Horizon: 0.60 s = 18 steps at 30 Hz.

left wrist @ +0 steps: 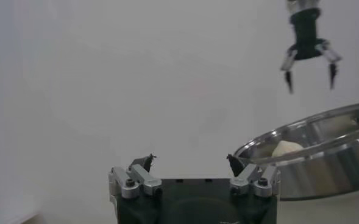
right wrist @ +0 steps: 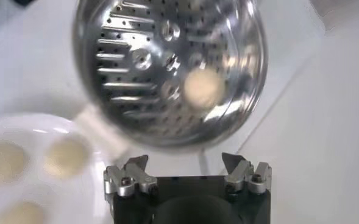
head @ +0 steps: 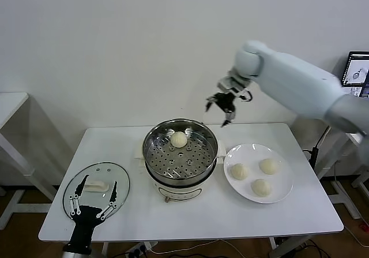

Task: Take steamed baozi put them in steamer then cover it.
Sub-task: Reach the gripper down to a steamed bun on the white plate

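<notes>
The steamer (head: 181, 168) stands mid-table with one baozi (head: 179, 139) on its perforated tray; it also shows in the right wrist view (right wrist: 167, 67) with the baozi (right wrist: 202, 86). Three baozi (head: 239, 171) (head: 268, 165) (head: 261, 187) lie on a white plate (head: 282, 194). My right gripper (head: 221, 109) is open and empty, raised above the steamer's far right side. The glass cover (head: 118, 180) lies flat at the table's front left. My left gripper (head: 92, 197) is open and empty, low over the cover, either side of its white handle (head: 97, 186).
The white table (head: 190, 217) holds everything. A second white table (head: 8, 105) stands at the far left. A screen (head: 357, 67) shows at the far right edge. A plain white wall is behind.
</notes>
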Tool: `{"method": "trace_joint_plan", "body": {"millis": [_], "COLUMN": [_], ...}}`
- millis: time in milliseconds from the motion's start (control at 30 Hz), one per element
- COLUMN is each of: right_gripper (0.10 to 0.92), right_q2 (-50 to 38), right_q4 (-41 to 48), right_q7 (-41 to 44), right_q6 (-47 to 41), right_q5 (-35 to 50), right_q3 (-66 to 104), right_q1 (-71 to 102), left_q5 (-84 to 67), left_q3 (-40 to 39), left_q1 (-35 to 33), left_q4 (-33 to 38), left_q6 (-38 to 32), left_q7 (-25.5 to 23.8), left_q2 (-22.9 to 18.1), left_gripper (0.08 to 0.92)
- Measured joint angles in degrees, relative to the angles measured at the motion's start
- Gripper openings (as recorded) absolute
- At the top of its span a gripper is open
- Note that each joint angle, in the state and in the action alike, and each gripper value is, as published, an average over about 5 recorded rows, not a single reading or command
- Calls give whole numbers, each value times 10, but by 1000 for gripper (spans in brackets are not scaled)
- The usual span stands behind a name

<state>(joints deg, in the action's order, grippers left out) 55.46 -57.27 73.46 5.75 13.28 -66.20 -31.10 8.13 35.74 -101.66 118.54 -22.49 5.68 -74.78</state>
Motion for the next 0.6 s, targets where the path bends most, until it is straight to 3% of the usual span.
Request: {"method": "trace_joint_plan", "body": {"millis": [267,600], "right_gripper": [823,823], "right_q2": [-51,-48], "right_q4": [-7,10], "right_q7": [-25,-63], "right_q6": [-59,-92], "right_q5": [43,54], "right_q3": [-36,-34], "right_q1": [43,113], "left_q5": [0,3], "left_q3": [-2,1], "left_q1": [1,-3], "left_q4": [0,-1], "left_q6": [3,3], "left_q7": [1,3], "left_q2": [-1,-3], "left_gripper": [823,823]}}
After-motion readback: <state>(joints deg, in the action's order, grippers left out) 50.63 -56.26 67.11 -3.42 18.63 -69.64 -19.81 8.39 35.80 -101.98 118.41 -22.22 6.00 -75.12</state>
